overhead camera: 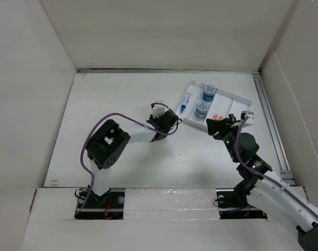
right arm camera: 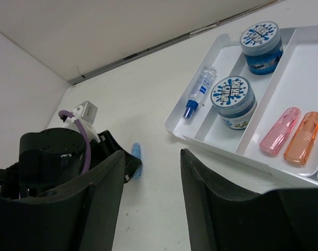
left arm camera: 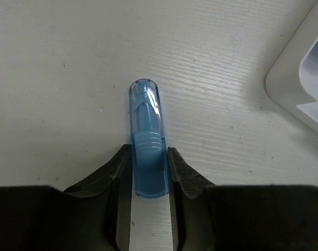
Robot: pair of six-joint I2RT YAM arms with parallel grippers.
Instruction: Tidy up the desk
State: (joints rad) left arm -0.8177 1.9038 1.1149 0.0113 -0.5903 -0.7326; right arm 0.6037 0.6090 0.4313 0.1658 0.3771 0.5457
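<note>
On the white desk (overhead camera: 122,99) lies a small see-through blue capsule (left arm camera: 146,130), also seen from the right wrist (right arm camera: 136,159). My left gripper (left arm camera: 147,172) is down at the desk surface, its two dark jaws pressed against both sides of the capsule's near end. In the top view the left gripper (overhead camera: 171,118) sits just left of the white compartment tray (overhead camera: 233,104). My right gripper (right arm camera: 151,154) hangs open above the desk near the tray's front edge (right arm camera: 201,142), with nothing between its fingers; from above it (overhead camera: 217,124) is by the tray's near side.
The tray holds two blue-lidded jars (right arm camera: 232,100) (right arm camera: 260,39), a small bottle with a blue cap (right arm camera: 200,90), and a pink capsule (right arm camera: 280,130) beside an orange one (right arm camera: 303,137). A tray corner (left arm camera: 284,89) lies right of the left gripper. White walls ring the desk.
</note>
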